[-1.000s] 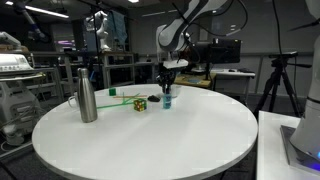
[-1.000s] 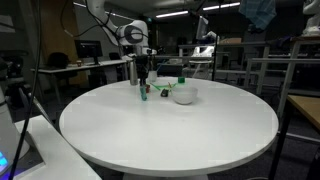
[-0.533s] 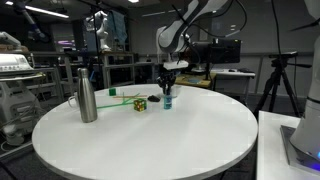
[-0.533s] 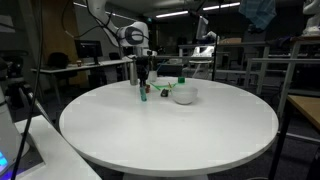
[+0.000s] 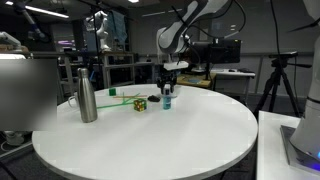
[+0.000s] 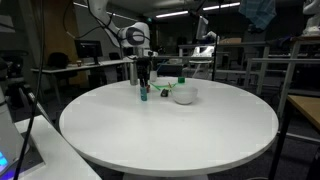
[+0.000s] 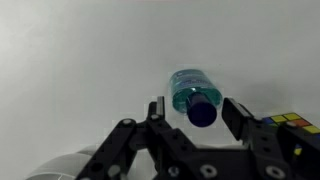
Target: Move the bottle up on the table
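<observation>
The small teal-blue bottle (image 5: 167, 98) (image 6: 144, 93) with a dark cap stands upright on the round white table (image 5: 150, 140) (image 6: 170, 130), toward its far side. My gripper (image 5: 168, 86) (image 6: 144, 82) hangs straight down over it. In the wrist view the bottle (image 7: 188, 93) sits between the two fingers of the gripper (image 7: 197, 108), with a gap showing on each side of the cap. The jaws are open and touch nothing.
A tall brushed-steel flask (image 5: 87, 97) stands at one side of the table. A colour cube (image 5: 140, 103) (image 7: 290, 122) lies close to the bottle. A white bowl (image 6: 184, 94) sits just beside it on the other side.
The fingers have spread apart and let go of the bottle. The bottle and the arm stay where they were.
</observation>
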`<state>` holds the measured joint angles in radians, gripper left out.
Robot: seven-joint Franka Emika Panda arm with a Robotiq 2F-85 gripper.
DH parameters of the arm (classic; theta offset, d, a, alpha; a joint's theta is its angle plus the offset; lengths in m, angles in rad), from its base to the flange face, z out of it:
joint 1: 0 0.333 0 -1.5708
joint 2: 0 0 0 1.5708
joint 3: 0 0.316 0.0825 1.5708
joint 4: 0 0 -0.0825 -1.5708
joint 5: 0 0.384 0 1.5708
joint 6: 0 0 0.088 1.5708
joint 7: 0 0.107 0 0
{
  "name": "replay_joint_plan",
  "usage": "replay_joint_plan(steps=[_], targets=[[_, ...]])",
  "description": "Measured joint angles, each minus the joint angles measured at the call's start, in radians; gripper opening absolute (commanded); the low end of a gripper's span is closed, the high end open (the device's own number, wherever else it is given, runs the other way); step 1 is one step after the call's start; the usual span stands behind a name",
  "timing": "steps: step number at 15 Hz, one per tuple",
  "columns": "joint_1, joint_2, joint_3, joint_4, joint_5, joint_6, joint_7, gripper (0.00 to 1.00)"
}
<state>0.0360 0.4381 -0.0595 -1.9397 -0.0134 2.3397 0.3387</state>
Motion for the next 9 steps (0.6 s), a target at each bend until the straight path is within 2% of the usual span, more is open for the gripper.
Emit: replay_joint_plan(steps=[9], targets=[[0.002, -0.008, 0.000, 0.008, 0.000, -0.003, 0.000, 1.00]])
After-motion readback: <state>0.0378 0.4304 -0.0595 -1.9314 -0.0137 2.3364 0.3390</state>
